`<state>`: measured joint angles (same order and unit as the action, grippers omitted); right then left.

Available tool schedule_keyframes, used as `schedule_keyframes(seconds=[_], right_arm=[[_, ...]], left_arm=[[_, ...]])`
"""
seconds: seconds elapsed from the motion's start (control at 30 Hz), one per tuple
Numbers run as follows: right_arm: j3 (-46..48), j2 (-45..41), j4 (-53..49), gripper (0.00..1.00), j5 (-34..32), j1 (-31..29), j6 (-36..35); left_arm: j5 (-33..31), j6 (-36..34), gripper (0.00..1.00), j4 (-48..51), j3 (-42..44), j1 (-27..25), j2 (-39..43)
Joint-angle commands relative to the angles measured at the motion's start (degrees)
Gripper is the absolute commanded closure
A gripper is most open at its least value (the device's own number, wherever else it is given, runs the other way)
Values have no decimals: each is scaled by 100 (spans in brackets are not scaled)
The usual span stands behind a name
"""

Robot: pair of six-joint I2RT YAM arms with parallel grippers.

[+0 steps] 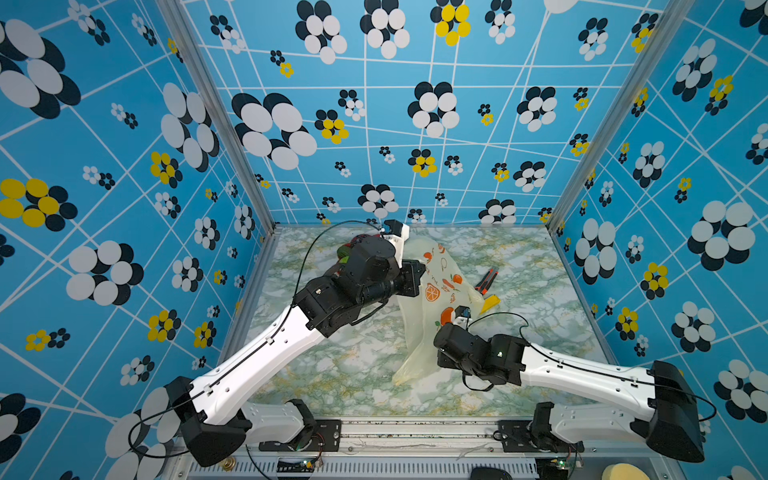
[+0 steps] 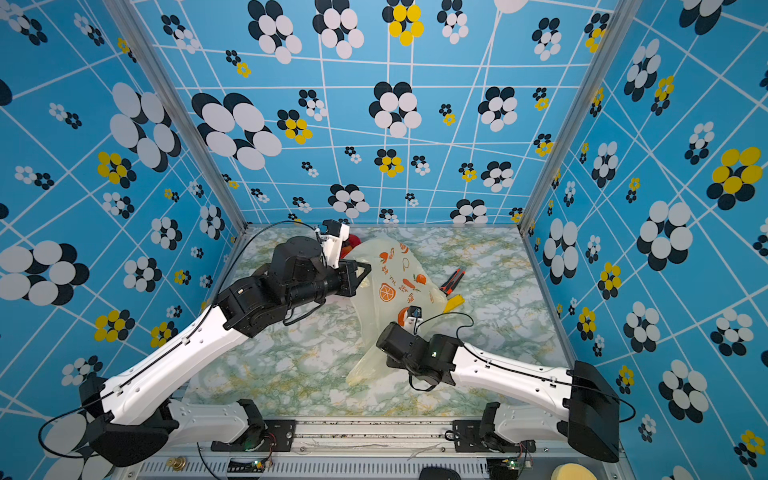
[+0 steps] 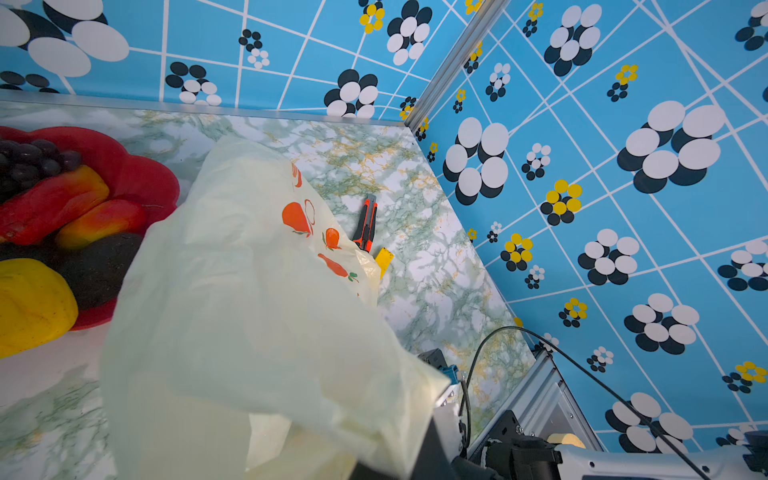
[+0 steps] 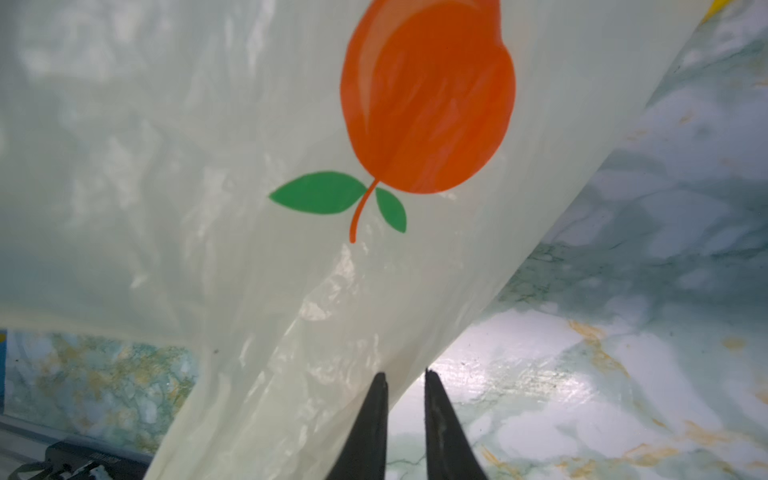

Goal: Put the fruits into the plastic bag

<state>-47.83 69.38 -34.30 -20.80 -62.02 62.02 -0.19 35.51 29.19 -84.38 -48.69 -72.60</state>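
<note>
A crinkly cream plastic bag with orange fruit prints stands draped in the middle of a marbled worktop. In both top views the left pincer, left of centre, is pressed together and appears to pinch the bag's upper edge. In the right wrist view the right pincer, at bottom centre, has its tips almost together with the bag's thin edge between them.

The fruits lie heaped on a red plate at the left edge of the left wrist view, just beside the bag.

The step looks like spreading the bag's mouth. To do it well, draw the two grips apart slowly, turn the opening toward the plate, and stop before the film stretches or slips free. A cutter lies near the bag's right side; avoid dragging the bag across it.
</note>
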Motion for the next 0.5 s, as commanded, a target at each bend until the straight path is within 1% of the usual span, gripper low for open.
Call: schedule_keyframes(seconds=[0.0,0.03,0.1,0.13,0.2,0.27,0.3,0.37,0.47], right_arm=[[80,-397,-256,100,-275,331,-179],[103,-526,-336,100,-249,434,-235],[105,-700,-362,99,150,660,-474],[45,-707,-392,91,416,721,-573],[-93,-590,-379,67,1131,709,-618],[-98,-461,-231,48,1643,547,-340],[-133,-406,-166,41,1726,351,-146],[-235,-302,-212,29,1632,-52,200],[-357,-113,-198,17,1514,-533,762]], left_arm=[[-109,-63,100,65,124,61,188],[-97,-78,100,54,175,70,201],[-12,-78,100,-12,299,92,244],[36,-85,100,-56,369,102,250],[149,-102,100,-131,472,101,248],[232,-92,100,-203,542,102,231],[268,-88,100,-256,580,105,227],[301,-61,100,-321,639,99,226],[352,-45,100,-386,676,89,220]])
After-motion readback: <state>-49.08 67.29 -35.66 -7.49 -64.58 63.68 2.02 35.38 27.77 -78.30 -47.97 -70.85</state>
